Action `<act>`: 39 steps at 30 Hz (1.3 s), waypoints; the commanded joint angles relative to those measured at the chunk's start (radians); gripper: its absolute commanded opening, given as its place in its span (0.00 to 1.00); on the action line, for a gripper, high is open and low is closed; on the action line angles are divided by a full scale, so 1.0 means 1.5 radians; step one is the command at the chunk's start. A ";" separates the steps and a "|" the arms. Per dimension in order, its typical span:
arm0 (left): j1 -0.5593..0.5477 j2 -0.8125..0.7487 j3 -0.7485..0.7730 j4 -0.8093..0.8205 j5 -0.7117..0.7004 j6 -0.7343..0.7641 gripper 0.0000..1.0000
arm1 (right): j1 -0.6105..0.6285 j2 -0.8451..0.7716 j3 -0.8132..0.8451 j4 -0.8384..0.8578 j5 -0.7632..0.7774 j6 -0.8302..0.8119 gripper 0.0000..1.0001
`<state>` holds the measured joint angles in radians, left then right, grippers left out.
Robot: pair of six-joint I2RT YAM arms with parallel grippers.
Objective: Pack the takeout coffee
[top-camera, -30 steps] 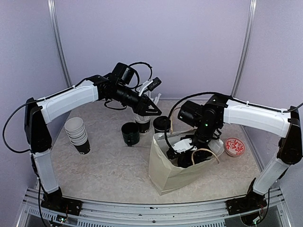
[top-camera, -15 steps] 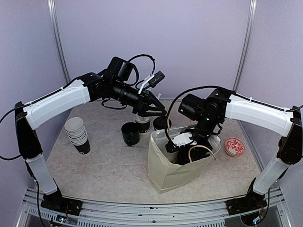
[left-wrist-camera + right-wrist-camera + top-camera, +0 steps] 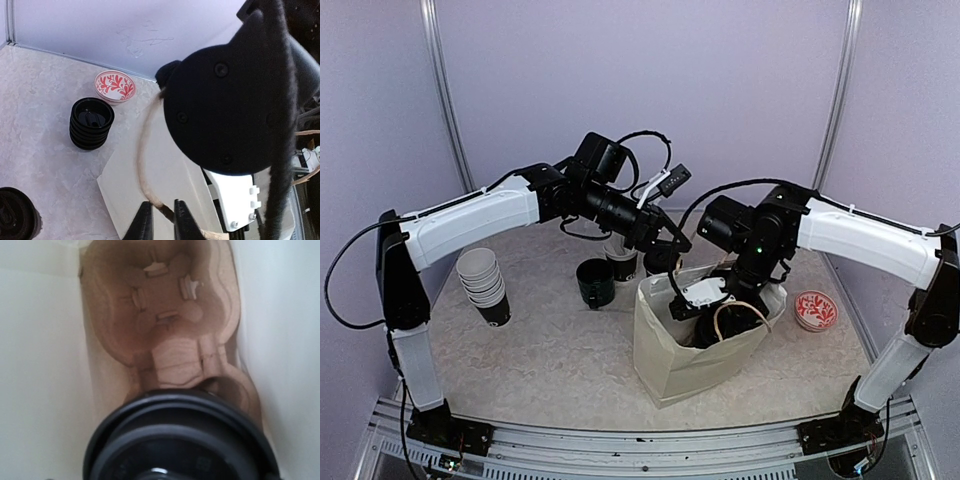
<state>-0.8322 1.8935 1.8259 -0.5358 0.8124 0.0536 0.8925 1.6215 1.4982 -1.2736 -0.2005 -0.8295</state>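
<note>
Cardboard carrier waits below: sink your lidded cup squarely into a well (right gripper hold hidden, can't tell); left gripper pinches the bag handle.

The surface is mottled beige stone pattern, enclosed by lilac walls. A glossy dark mug stands upright toward the back edge, left of centre. A black cup of white straws stands just beside it on the right, partly hidden. A red-and-white patterned bowl sits near the right edge, well apart from both.
</note>
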 commanded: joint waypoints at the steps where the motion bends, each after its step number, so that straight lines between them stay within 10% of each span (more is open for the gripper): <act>1: 0.003 0.021 0.034 0.020 0.006 -0.007 0.07 | -0.005 -0.037 0.042 -0.002 0.001 -0.006 0.94; 39: 0.028 -0.045 0.067 -0.072 -0.069 -0.005 0.00 | 0.011 0.011 0.240 -0.068 -0.147 -0.049 0.99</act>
<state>-0.8032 1.8771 1.9194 -0.6239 0.7403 0.0460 0.8913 1.6268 1.7786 -1.3304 -0.3477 -0.8749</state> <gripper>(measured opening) 0.010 0.992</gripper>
